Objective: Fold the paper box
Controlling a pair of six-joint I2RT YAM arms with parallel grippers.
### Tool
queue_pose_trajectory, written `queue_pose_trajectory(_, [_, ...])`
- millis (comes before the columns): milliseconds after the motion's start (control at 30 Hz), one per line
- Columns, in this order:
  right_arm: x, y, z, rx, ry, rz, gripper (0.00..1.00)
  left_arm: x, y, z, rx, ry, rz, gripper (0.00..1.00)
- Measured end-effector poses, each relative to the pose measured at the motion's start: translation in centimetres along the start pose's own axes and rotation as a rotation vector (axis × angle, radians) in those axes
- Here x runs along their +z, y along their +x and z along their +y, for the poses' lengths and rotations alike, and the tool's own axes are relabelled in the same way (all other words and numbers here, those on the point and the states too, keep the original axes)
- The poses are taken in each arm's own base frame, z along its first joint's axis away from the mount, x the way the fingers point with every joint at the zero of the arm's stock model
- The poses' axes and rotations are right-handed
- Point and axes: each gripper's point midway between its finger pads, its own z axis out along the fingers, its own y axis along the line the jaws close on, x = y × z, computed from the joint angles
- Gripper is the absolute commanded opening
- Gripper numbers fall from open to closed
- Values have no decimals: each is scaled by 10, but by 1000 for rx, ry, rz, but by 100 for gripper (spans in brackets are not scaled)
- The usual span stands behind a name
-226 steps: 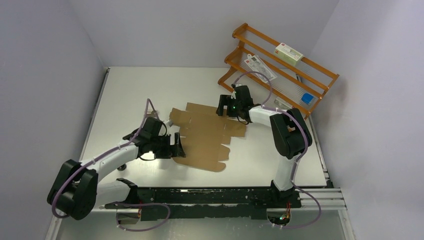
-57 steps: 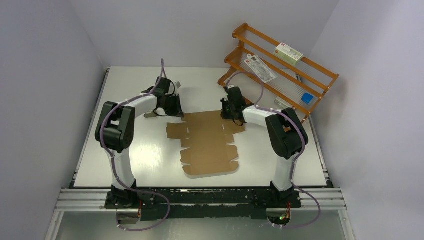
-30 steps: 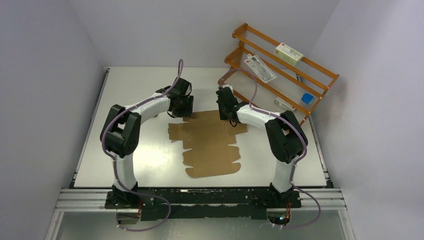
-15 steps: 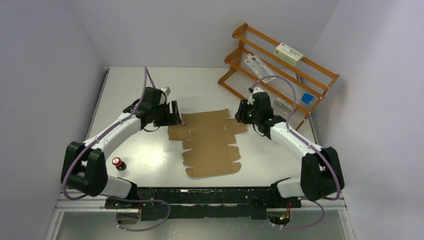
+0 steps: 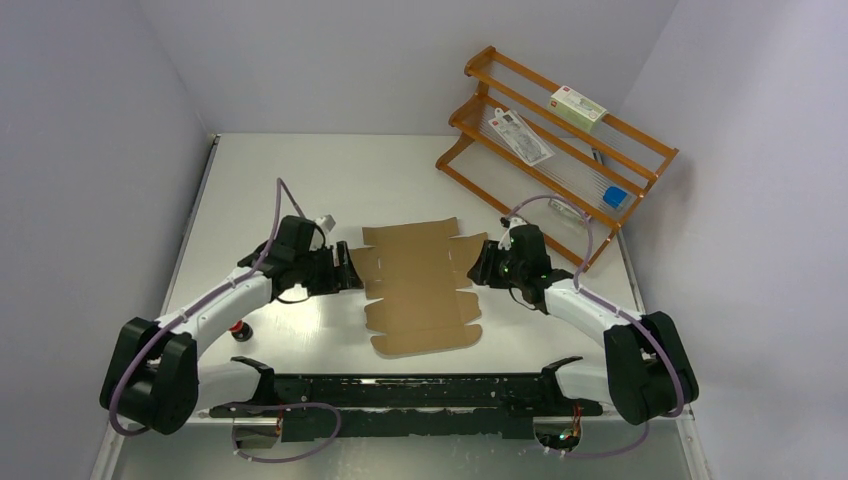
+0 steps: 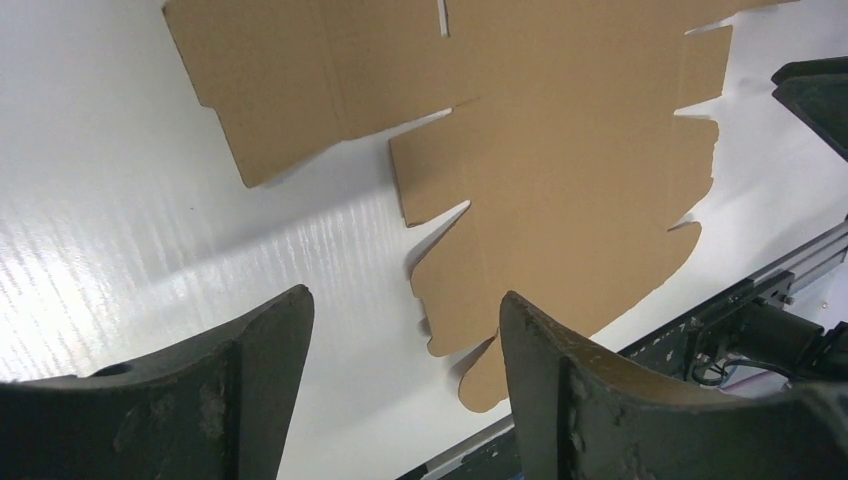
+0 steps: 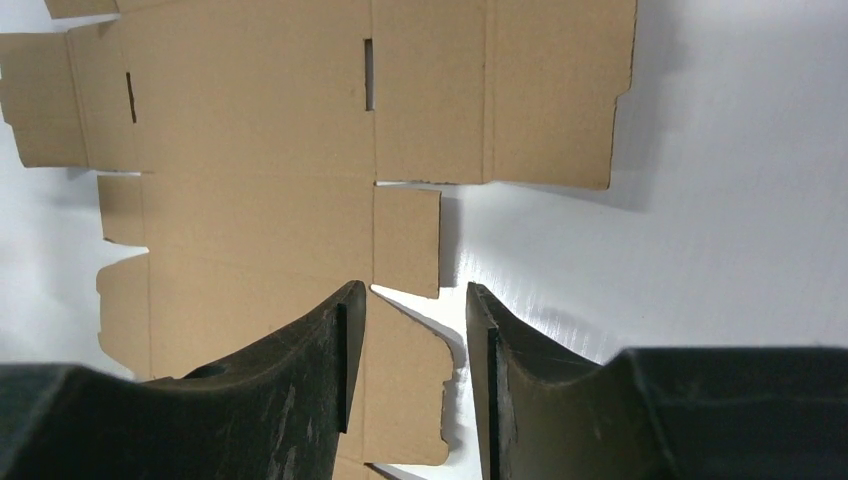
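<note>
Two arms: both reach out low over the white table (image 5: 280, 180), one from each side, with their claws facing each other across the cardboard.
Paper box (image 5: 415, 285): an unfolded brown die-cut sheet lying flat on the table in the middle, between the two claws. Its creases, slots and scalloped side flaps are plain to see, and its rounded end points toward the arm bases.
Left gripper (image 5: 347, 272): sits just beside the sheet's left edge. Its jaws are spread wide with nothing between them.
Left wrist view: the left gripper (image 6: 404, 306) hangs above bare table and the notched flap edge of the paper box (image 6: 560, 150). Neither finger (image 6: 260, 370) touches the cardboard.
Right gripper (image 5: 479, 272): sits at the sheet's right edge, level with the upper flaps. Its jaws are parted by a narrower gap and hold nothing.
Right wrist view: the right gripper (image 7: 412, 292) frames a small square tab of the paper box (image 7: 260, 150) and a strip of table. Whether the fingers touch the sheet cannot be told.
Wooden rack (image 5: 600, 165): an orange tiered rack at the far right corner, well apart from the sheet.
Rack contents: two white printed packages (image 5: 578, 105) and a small blue item (image 5: 615, 196).
Small red-topped object (image 5: 238, 328): stands on the table, partly hidden under the left arm.
</note>
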Motion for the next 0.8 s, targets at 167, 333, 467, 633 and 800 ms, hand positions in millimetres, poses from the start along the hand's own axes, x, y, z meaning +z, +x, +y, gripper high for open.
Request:
queue_pose_trajectory(167, [4, 12, 0, 19, -28, 7, 46, 9, 5, -4, -20, 37, 10, 68])
queue_pose_trajectory(333, [14, 22, -2, 36, -43, 42, 45, 24, 16, -6, -42, 58, 41, 65])
queue_pose_trajectory(467, [20, 27, -1, 44, -61, 58, 43, 36, 25, -8, -48, 56, 79, 62])
queue_pose_trajectory(633, [24, 27, 4, 45, -91, 65, 38, 45, 31, -11, -50, 59, 100, 59])
queue_pose_trajectory(800, [26, 29, 7, 48, -113, 80, 32, 53, 33, -15, -51, 67, 109, 55])
